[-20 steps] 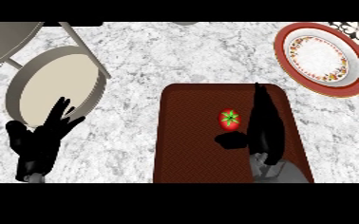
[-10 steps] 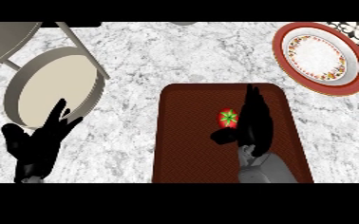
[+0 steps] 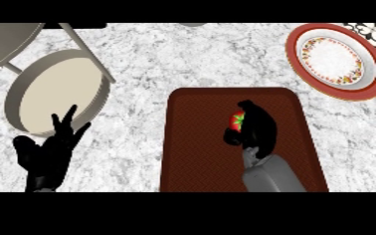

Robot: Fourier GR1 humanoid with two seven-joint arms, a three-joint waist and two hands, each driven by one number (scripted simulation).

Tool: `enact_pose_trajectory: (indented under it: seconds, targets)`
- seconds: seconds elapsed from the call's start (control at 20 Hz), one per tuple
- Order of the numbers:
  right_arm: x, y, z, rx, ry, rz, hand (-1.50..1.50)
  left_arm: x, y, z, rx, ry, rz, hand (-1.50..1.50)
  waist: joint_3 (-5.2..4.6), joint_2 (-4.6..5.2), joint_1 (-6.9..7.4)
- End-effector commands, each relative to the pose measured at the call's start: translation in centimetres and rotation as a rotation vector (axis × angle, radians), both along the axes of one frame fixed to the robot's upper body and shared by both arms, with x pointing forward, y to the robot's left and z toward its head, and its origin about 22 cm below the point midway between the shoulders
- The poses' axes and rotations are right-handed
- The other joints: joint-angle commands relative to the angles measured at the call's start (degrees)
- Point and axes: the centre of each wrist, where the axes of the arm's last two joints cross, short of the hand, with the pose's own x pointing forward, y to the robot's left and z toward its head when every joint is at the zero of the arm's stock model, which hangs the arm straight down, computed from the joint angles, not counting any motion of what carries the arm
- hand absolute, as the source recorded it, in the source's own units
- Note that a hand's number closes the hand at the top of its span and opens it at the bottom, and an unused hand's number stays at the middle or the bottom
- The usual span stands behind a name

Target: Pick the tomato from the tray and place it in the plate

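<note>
While our right hand (image 3: 258, 127) is curling over the tomato (image 3: 236, 121), we are seeing only a sliver of red and green at the hand's left edge. Fingers and thumb are wrapping round it. The tomato is sitting near the middle of the dark red tray (image 3: 198, 144); lifted or not, we cannot tell. The red-rimmed plate (image 3: 334, 59) is lying well apart, at the tabletop's (image 3: 183, 55) upper right. Our left hand (image 3: 47, 157) is resting at lower left, fingers spread, pointing up.

Red tomato (image 3: 236, 121), dark-red woven tray (image 3: 198, 149), red-rimmed floral plate (image 3: 293, 50)
</note>
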Motion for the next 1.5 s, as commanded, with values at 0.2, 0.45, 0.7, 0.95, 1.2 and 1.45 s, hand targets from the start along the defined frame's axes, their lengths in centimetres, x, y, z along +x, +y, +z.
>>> enact_pose_trajectory:
  seconds: [0.2, 0.45, 0.7, 0.95, 1.2, 1.45]
  targets:
    - [1.6, 0.4, -1.3, -0.096, 0.055, -0.012, 1.5, 1.9, -4.2, -1.7, -0.084, 0.073, -0.127, 0.0, -1.23, 0.89, -0.74]
    - [8.2, -2.3, 3.6, -0.086, 0.012, -0.275, 1.5, 1.3, -4.2, -1.0, -0.086, 0.046, -0.151, 0.0, -1.31, 2.63, 0.89]
    - [11.7, -6.4, 7.0, -0.105, -0.064, -0.49, 1.5, 0.9, -3.5, 0.2, -0.07, -0.006, -0.153, 0.0, -1.46, 4.37, 3.49]
    - [14.4, -9.6, 12.6, -0.293, -0.348, -0.587, 1.5, 1.4, -3.6, 1.0, -0.049, -0.03, -0.192, 0.0, -1.62, 5.02, 5.43]
    - [15.8, -11.1, 16.1, -0.364, -0.503, -0.719, 1.5, 1.6, -4.6, 0.7, -0.066, -0.013, -0.222, 0.0, -1.49, 5.32, 6.39]
    - [16.3, -12.7, 18.7, -0.39, -0.627, -0.861, 1.5, 1.8, -4.7, 0.7, -0.072, -0.006, -0.221, 0.0, -1.39, 5.37, 6.39]
